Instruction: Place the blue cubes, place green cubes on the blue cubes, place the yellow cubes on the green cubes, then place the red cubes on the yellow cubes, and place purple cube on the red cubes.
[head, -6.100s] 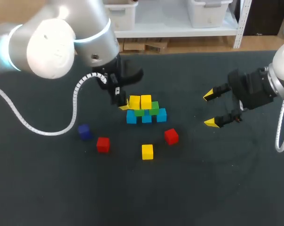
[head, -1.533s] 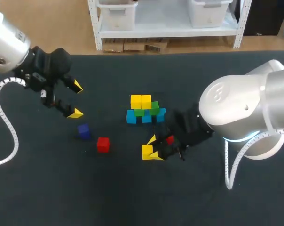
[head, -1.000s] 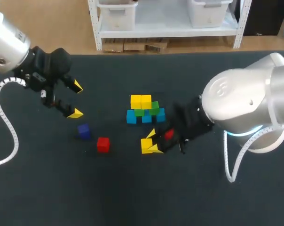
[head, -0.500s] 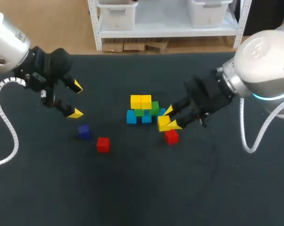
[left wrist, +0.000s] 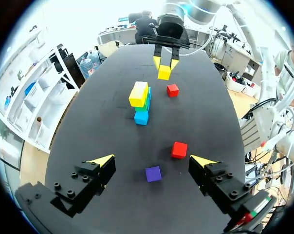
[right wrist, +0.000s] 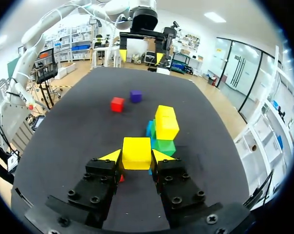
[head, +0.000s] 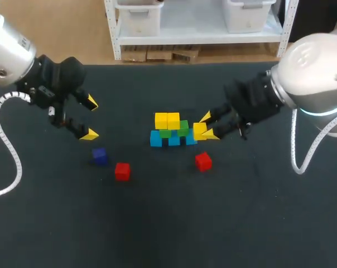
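Over dark tabletop (head: 157, 229): right gripper (head: 206, 125) clamped on yellow cube (head: 198, 131), just beside the stack (head: 168, 129); left gripper (head: 91, 118) wide apart, empty, well off; red cubes (head: 123, 171) (head: 203, 161), purple cube (head: 100, 156) loose.

Stack (head: 173, 132) central, held cube (head: 199, 130) just right, loose cubes (head: 122, 171) in front (three)

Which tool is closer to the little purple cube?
Left. The left tool is open, close by the purple cube; the right tool is far off beside the stack, shut on a yellow cube.
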